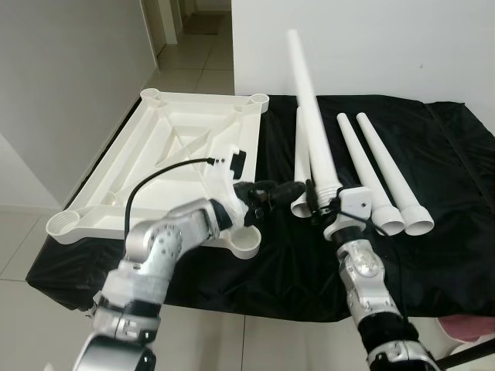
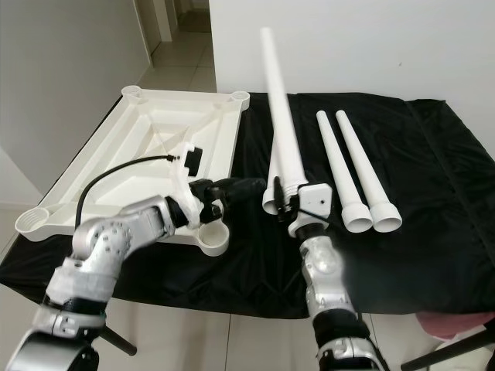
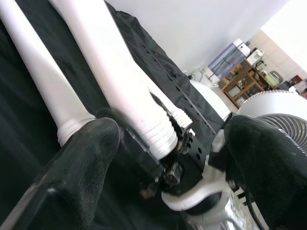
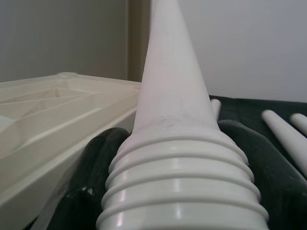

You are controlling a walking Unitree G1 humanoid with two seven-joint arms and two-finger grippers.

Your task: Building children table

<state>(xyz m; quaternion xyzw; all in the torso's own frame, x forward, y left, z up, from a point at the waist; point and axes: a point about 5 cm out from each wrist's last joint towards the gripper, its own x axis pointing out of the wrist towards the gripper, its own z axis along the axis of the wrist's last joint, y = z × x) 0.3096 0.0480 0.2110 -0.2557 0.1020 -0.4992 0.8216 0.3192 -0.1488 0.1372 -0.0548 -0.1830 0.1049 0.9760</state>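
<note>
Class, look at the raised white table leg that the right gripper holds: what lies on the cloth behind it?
Behind the raised leg lies another white leg, mostly hidden. The black cloth shows around it. The right gripper hides part of its wide end.

Both arms are built of rounded silver-grey metal segments with speckled, brushed-looking joint housings and dark bands near the lower links. The left arm carries a white plastic wrist bracket with a small black camera block, and a thin black cable arcs from it back over the forearm; its left gripper ends in two long, matte black fingers with a rough, padded texture. The right arm has a white boxy wrist housing with black cabling and screws beneath, and the right gripper has black fingers of the same kind.
</note>
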